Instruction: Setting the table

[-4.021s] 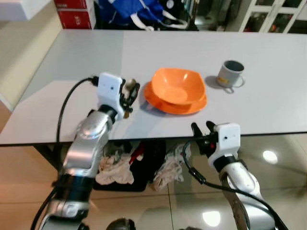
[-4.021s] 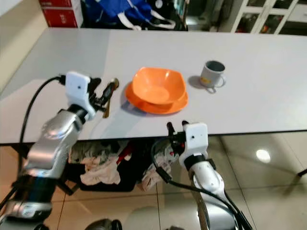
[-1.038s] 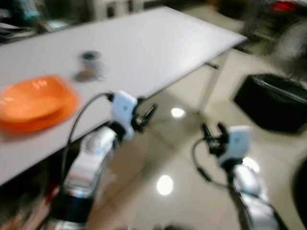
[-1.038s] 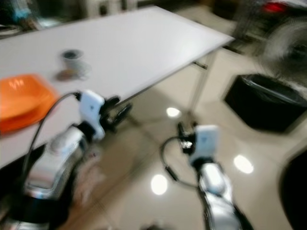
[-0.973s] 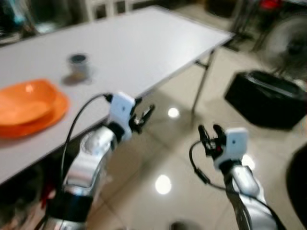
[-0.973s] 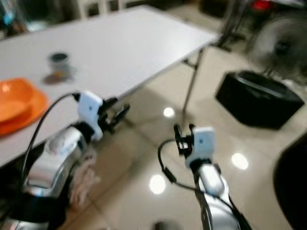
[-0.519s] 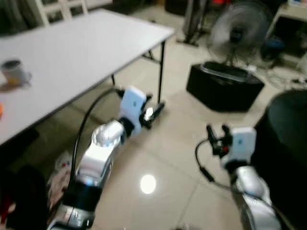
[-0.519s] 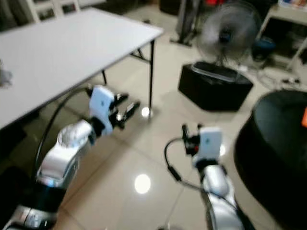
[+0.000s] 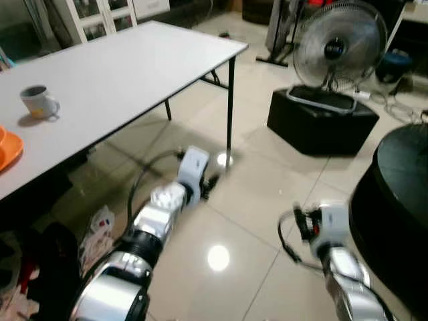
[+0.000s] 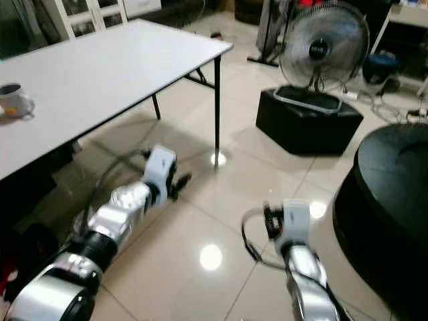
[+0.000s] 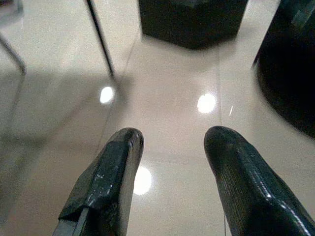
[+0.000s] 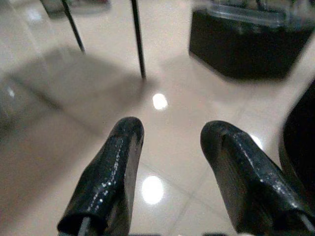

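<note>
orange plate [image 9: 8, 148]: only its edge shows, on the desk, at the desk's end farthest from the corner leg.
mug [image 9: 37, 101]: pale, upright on the desk, handle toward the corner leg, near the orange plate but apart from it.
desk [image 9: 127, 63]: white top on thin black legs; its corner leg [image 9: 231, 107] stands on the glossy tiled floor [image 9: 254, 180].
left gripper [image 9: 206, 185]: high over the floor, just in front of the desk's corner leg, off the desk's near edge.
left fingers [image 11: 106, 184]: spread apart, nothing between them; the left wrist view shows bare tile and light spots in the gap.
right gripper [image 10: 269, 221]: over the floor, well apart from the desk, on the far side of the left gripper from the desk and near the black round thing.
right fingers [image 12: 108, 177]: parted and empty; the right wrist view shows tile in the gap, with a desk leg farther off.
black box [image 9: 321, 124]: on the floor beyond the desk's corner leg.
fan [image 9: 340, 48]: round wire guard, standing on the black box.
black round thing [image 10: 391, 200]: large and dark, farthest from the desk; what it is cannot be told.
</note>
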You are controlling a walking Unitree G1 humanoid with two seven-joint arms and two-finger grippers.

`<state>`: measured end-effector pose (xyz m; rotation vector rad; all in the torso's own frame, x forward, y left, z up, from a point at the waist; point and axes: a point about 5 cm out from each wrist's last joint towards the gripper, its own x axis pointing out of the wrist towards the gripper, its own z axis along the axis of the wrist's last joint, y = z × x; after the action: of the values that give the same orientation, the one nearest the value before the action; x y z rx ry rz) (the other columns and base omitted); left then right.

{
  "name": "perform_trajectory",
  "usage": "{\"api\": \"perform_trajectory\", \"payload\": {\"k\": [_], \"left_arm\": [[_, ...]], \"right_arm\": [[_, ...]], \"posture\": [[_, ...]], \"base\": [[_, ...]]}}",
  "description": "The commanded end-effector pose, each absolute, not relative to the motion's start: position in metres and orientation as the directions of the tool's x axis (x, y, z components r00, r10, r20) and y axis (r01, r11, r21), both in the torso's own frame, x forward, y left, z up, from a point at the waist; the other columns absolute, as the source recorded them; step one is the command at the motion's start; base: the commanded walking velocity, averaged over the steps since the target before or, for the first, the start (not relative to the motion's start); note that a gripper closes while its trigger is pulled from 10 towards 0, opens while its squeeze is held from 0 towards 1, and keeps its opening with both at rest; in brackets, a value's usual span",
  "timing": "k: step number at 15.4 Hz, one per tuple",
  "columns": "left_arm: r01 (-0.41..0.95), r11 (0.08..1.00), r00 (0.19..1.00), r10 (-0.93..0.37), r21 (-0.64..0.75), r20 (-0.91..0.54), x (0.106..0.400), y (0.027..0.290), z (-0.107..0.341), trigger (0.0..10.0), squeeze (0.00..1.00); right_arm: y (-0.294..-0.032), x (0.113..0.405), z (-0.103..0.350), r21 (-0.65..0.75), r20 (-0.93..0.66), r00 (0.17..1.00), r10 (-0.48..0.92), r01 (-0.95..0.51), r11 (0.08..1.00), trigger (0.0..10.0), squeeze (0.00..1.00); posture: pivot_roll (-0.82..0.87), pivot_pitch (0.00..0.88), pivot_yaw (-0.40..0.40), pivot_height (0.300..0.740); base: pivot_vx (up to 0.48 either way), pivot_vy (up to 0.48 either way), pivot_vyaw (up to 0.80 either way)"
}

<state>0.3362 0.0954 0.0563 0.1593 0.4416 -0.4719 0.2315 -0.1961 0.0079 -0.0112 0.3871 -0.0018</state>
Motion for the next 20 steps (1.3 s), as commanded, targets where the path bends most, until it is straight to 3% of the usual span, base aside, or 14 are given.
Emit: {"api": "perform_trajectory", "payload": {"k": [1,3,7,9,10,13,15,17,20], "left_arm": [[0.467,0.88,0.8,-0.377,0.09,-0.467,0.337,0.092,0.052,10.0,0.0],[0.453,0.885,0.758,-0.319,0.107,-0.569,0.32,0.093,0.022,10.0,0.0],[0.405,0.906,0.605,-0.167,0.12,-0.779,0.267,0.115,-0.036,10.0,0.0],[0.485,0.86,0.39,-0.047,0.161,-0.92,0.215,0.143,-0.072,10.0,0.0],[0.495,0.852,0.349,-0.018,0.168,-0.937,0.204,0.149,-0.077,10.0,0.0],[0.389,0.913,0.32,-0.007,0.125,-0.947,0.195,0.152,-0.082,10.0,0.0],[0.361,0.929,0.25,-0.009,0.085,-0.968,0.177,0.152,-0.09,10.0,0.0],[0.402,0.914,0.215,-0.038,0.053,-0.976,0.171,0.144,-0.093,10.0,0.0],[0.412,0.911,0.236,-0.078,0.027,-0.969,0.176,0.135,-0.09,10.0,0.0]], "right_arm": [[-0.201,0.226,-0.006,-0.014,-0.423,0.906,-0.02,0.015,1.0,10.0,0.0],[-0.199,0.22,-0.034,-0.024,-0.539,0.842,-0.014,0.001,1.0,10.0,0.0],[-0.186,0.208,-0.067,0.057,-0.738,0.674,-0.036,0.116,0.992,10.0,0.0],[-0.174,0.189,-0.082,0.065,-0.819,0.573,0.0,0.093,0.994,10.0,0.0],[-0.171,0.182,-0.086,0.073,-0.838,0.545,0.02,0.076,0.994,10.0,0.0],[-0.171,0.177,-0.089,0.084,-0.852,0.523,0.013,0.112,0.99,10.0,0.0],[-0.161,0.181,-0.087,0.132,-0.834,0.546,0.076,0.065,0.989,10.0,0.0],[-0.155,0.181,-0.089,0.117,-0.847,0.525,0.082,0.035,0.993,10.0,0.0],[-0.156,0.178,-0.09,0.085,-0.868,0.492,0.067,0.015,0.996,10.0,0.0]], "posture": [[-0.12,0.0,0.034,0.731],[-0.12,0.0,0.043,0.731],[-0.14,0.0,0.052,0.731],[-0.16,0.002,0.053,0.731],[-0.16,0.007,0.053,0.731],[-0.16,0.015,0.052,0.731],[-0.17,0.023,0.056,0.731],[-0.17,0.028,0.052,0.731],[-0.16,0.022,0.046,0.731]], "base": [[0.0,0.0,0.0],[0.0,0.0,0.0],[0.0,0.0,0.0],[0.0,0.0,0.0],[0.0,0.0,0.0],[0.0,0.0,0.0],[0.0,0.0,0.0],[0.0,0.0,0.0],[0.0,0.0,0.0]]}}
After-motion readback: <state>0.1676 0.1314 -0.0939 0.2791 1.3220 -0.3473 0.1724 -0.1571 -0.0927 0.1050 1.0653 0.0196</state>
